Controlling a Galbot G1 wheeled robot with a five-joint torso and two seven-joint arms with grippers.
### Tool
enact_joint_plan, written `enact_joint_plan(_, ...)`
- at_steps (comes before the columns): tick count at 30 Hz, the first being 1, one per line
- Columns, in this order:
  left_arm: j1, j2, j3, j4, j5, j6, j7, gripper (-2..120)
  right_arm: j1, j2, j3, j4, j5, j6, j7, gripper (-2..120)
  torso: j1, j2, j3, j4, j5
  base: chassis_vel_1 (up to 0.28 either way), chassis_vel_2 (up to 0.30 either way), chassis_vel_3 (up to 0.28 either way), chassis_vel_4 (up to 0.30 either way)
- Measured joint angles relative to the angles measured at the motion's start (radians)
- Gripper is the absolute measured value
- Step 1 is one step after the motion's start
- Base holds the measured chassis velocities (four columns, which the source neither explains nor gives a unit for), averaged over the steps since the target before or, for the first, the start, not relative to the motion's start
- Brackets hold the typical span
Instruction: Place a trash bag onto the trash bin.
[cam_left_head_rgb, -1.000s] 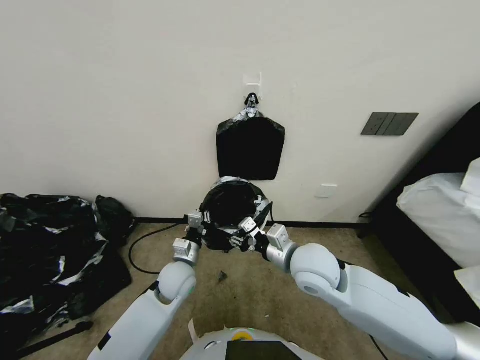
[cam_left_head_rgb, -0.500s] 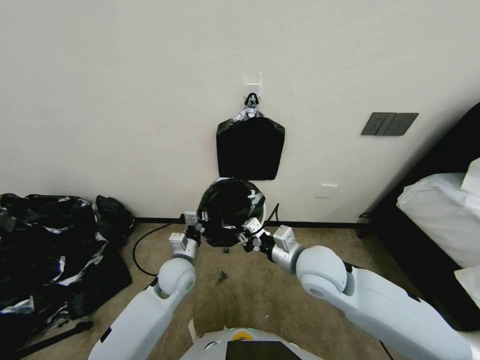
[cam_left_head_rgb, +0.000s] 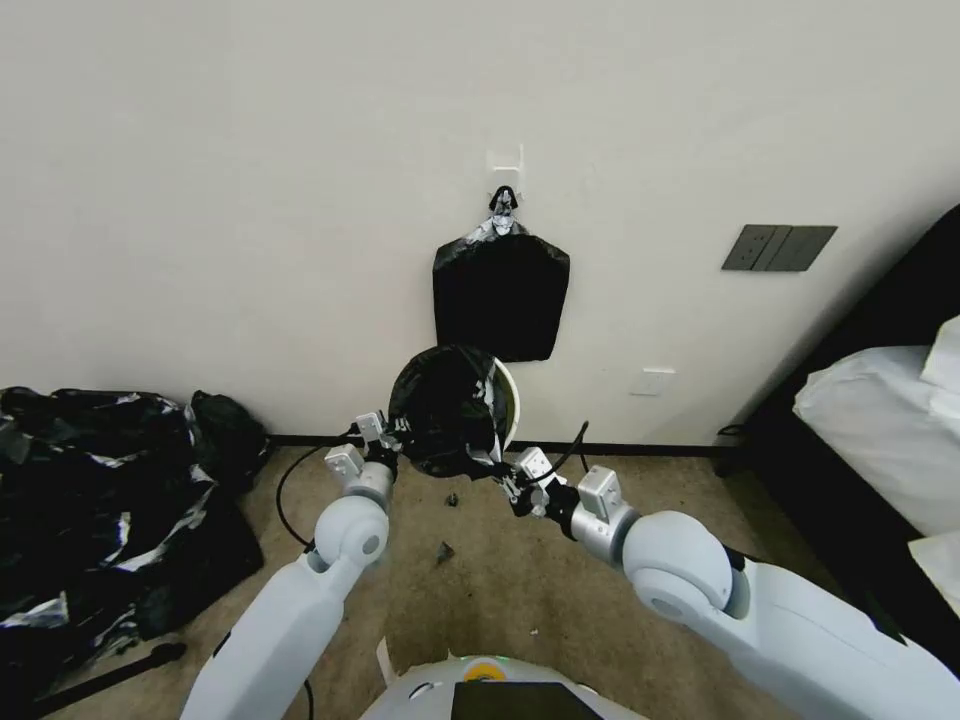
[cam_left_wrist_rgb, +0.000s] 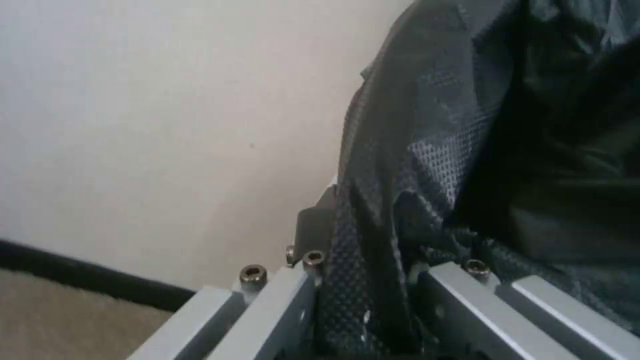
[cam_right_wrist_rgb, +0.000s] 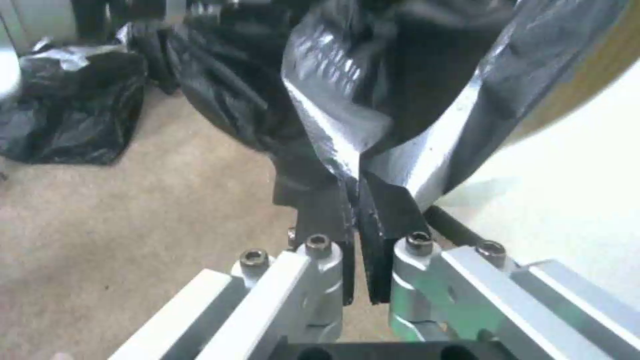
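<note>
Head view: the trash bag (cam_left_head_rgb: 445, 405) is held up between two arms, and the trash bin (cam_left_head_rgb: 508, 400) is seen as a thin white edge peeking out behind it, near the wall. The bag and bin have been tipped to the left since a second ago. The bag's mouth is now draped over most of the rim, so the job looks nearly done. The left gripper (cam_left_head_rgb: 385, 437) is closed on the bag's left edge; plastic is pinched between its fingers (cam_left_wrist_rgb: 333, 280). The right gripper (cam_left_head_rgb: 507, 478) has been pulled back and to the right, and a fold of bag is squeezed tight in it. A stack of black bags (cam_left_head_rgb: 500, 295) is hung on the wall above.
</note>
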Motion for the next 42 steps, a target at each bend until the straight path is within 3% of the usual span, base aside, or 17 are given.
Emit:
enact_joint_plan(8,-0.015,0.010,0.000,-0.027,-0.079,0.017,-0.029,1,-0.017,0.024,0.002,-0.051,-0.096,0.023,-0.041,6,0.000,0.000,0.000,0.0004,-0.0001,0.000,0.000,0.000,0.000)
enact_joint_plan(19,-0.025,0.022,-0.009,-0.038,-0.132,0.024,-0.045,1,-0.062,0.001,0.054,-0.063,-0.239,0.025,-0.082,6,0.000,0.000,0.000,0.0001,-0.0001,0.000,0.000,0.000,0.000)
enact_joint_plan(27,-0.044,0.018,-0.015,-0.053,-0.216,0.029,-0.066,1,-0.058,0.005,0.074,-0.090,-0.283,0.040,-0.086,6,0.000,0.000,0.000,0.0001,0.0000,0.000,0.000,0.000,0.000)
enact_joint_plan(42,-0.031,0.010,-0.014,-0.064,-0.241,0.038,-0.068,1,-0.060,0.019,0.115,-0.118,-0.352,0.050,-0.050,6,0.000,0.000,0.000,0.0002,-0.0002,0.000,0.000,0.000,0.000)
